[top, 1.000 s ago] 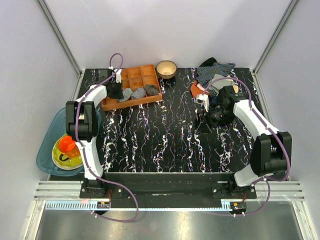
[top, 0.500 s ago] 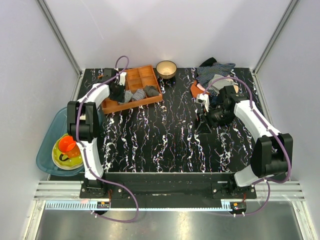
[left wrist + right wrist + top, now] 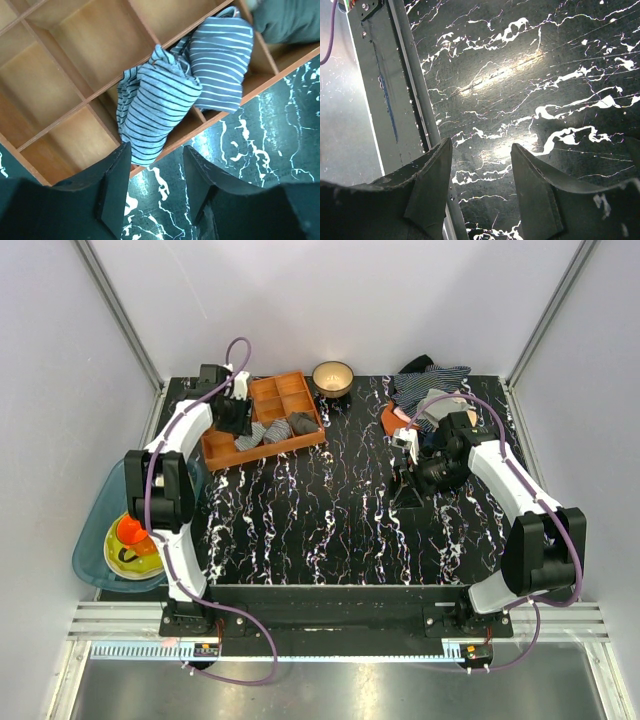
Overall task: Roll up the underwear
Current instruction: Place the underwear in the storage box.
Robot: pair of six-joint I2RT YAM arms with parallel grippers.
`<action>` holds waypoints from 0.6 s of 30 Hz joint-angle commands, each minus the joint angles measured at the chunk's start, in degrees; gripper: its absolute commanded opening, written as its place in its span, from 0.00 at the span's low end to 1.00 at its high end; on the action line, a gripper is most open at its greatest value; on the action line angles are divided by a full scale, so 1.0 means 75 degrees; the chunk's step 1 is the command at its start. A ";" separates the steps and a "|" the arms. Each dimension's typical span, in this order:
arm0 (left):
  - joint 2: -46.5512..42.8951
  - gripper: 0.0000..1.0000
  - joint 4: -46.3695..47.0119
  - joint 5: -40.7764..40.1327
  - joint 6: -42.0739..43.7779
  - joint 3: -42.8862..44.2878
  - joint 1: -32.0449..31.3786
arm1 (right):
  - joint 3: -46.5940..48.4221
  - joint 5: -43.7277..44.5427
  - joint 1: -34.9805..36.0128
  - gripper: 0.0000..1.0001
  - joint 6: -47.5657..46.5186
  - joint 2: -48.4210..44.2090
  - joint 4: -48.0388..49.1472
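Observation:
The underwear seems to be the rolled striped cloth in the wooden tray, below my left gripper; a pale grey-white cloth (image 3: pixel 434 402) is in the clothes pile at the back right, partly hidden under a navy striped garment (image 3: pixel 432 380) and my right arm. An orange-red piece (image 3: pixel 390 420) lies at the pile's left edge. My right gripper (image 3: pixel 406 488) (image 3: pixel 480 185) is open and empty, pointing down over bare table in front of the pile. My left gripper (image 3: pixel 236 420) (image 3: pixel 155 190) is open and empty above the front edge of the wooden tray (image 3: pixel 290 390) (image 3: pixel 65 60).
Rolled striped cloths (image 3: pixel 155 100) (image 3: pixel 220 65) and a dark grey one (image 3: pixel 290 20) lie in the tray's compartments. A small bowl (image 3: pixel 332 377) stands at the back. A blue basin (image 3: pixel 90 550) holding a yellow bowl and an orange cup sits off the table's left edge. A black cloth (image 3: pixel 415 364) tops the pile.
My left arm has swung a little toward the back over the tray. My right arm has barely moved.

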 commanded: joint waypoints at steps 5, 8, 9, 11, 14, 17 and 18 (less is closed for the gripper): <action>0.0051 0.39 0.0335 0.0961 -0.0368 0.1055 0.0040 | 0.0147 -0.0232 -0.0030 0.59 -0.0174 -0.0128 -0.0100; 0.0415 0.34 0.0300 0.1020 -0.0451 0.1267 0.0040 | 0.0147 -0.0232 -0.0030 0.59 -0.0174 -0.0092 -0.0112; 0.0578 0.33 0.0300 0.1044 -0.0462 0.1290 0.0040 | 0.0147 -0.0232 -0.0030 0.59 -0.0174 -0.0092 -0.0112; 0.0743 0.32 0.0288 0.1067 -0.0486 0.1325 0.0040 | 0.0147 -0.0221 -0.0030 0.59 -0.0162 -0.0046 -0.0112; 0.1036 0.30 0.0230 0.1067 -0.0474 0.1256 0.0040 | 0.0147 -0.0186 -0.0030 0.59 -0.0174 -0.0011 -0.0123; 0.1224 0.28 0.0218 0.1056 -0.0451 0.1103 0.0040 | 0.0147 -0.0162 -0.0030 0.59 -0.0174 0.0025 -0.0124; 0.1305 0.26 0.0195 0.1032 -0.0428 0.0998 0.0040 | 0.0147 -0.0162 -0.0030 0.59 -0.0174 0.0048 -0.0124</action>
